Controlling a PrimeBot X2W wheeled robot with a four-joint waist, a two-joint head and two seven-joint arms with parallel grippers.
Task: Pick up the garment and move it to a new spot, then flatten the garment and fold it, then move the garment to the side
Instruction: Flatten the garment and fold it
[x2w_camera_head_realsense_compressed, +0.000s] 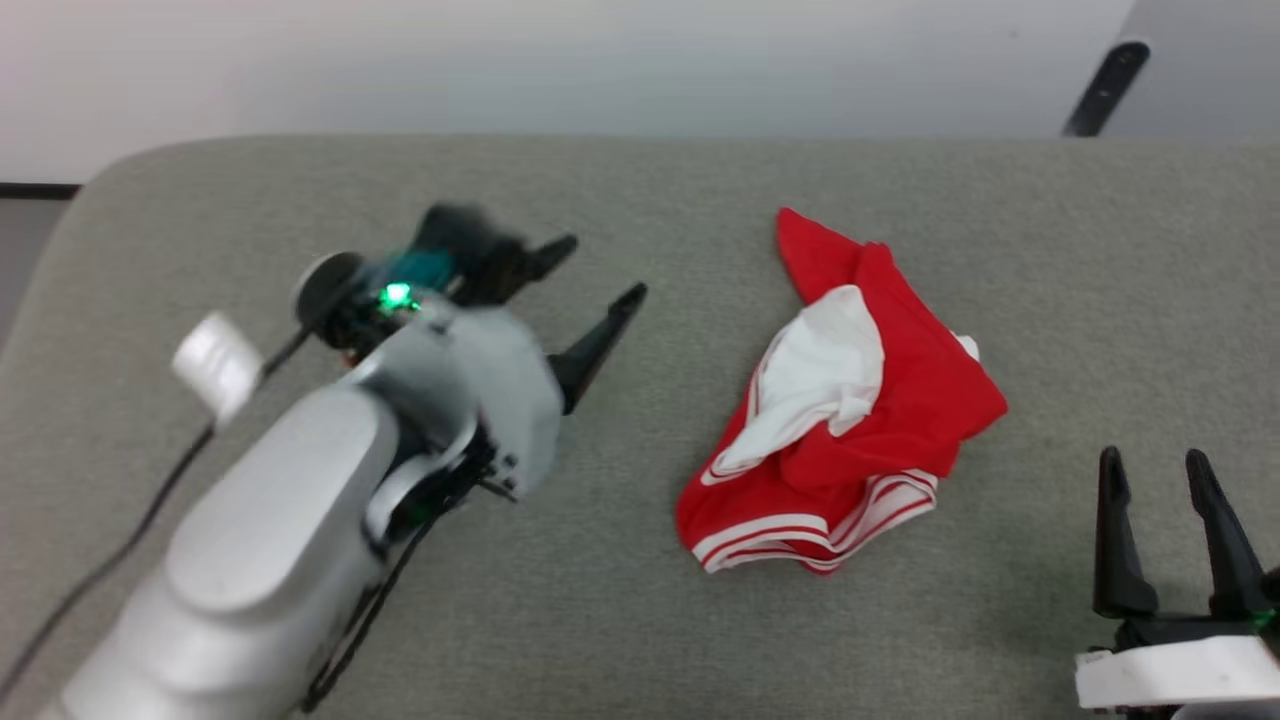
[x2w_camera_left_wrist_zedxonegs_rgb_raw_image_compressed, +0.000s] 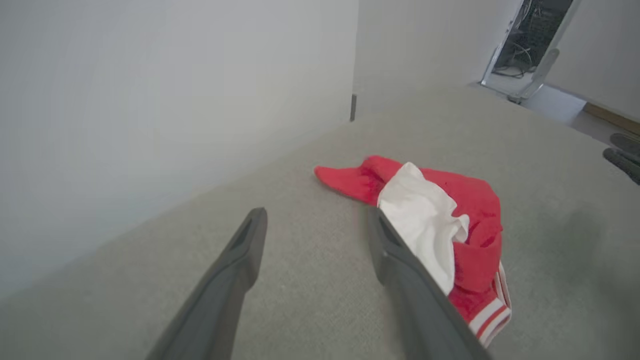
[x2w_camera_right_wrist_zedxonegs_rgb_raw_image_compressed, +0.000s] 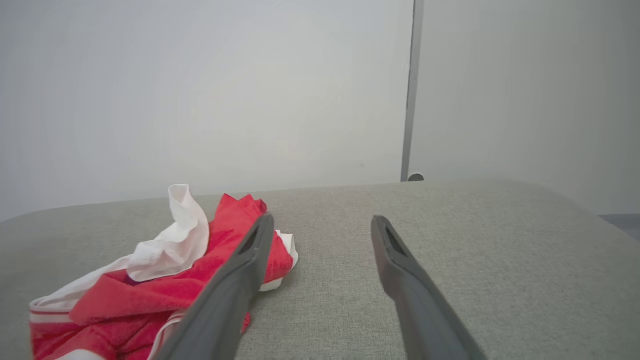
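The garment (x2w_camera_head_realsense_compressed: 850, 400) lies crumpled on the grey table (x2w_camera_head_realsense_compressed: 640, 190), red with a white sleeve bunched on top and striped trim along its near edge. My left gripper (x2w_camera_head_realsense_compressed: 605, 270) hovers open to the garment's left, fingers pointing toward it, nothing between them. In the left wrist view the garment (x2w_camera_left_wrist_zedxonegs_rgb_raw_image_compressed: 440, 225) sits just right of the open left gripper (x2w_camera_left_wrist_zedxonegs_rgb_raw_image_compressed: 315, 225). My right gripper (x2w_camera_head_realsense_compressed: 1155, 470) stands open at the lower right, apart from the cloth. In the right wrist view the garment (x2w_camera_right_wrist_zedxonegs_rgb_raw_image_compressed: 165, 280) lies to the left, beyond the open right gripper (x2w_camera_right_wrist_zedxonegs_rgb_raw_image_compressed: 322, 222).
A pale wall (x2w_camera_head_realsense_compressed: 560, 60) runs behind the table's far edge. A dark post (x2w_camera_head_realsense_compressed: 1105, 90) leans at the back right. A black cable (x2w_camera_head_realsense_compressed: 150, 510) trails from my left arm over the table's left part. Bare table surface spreads around the garment on all sides.
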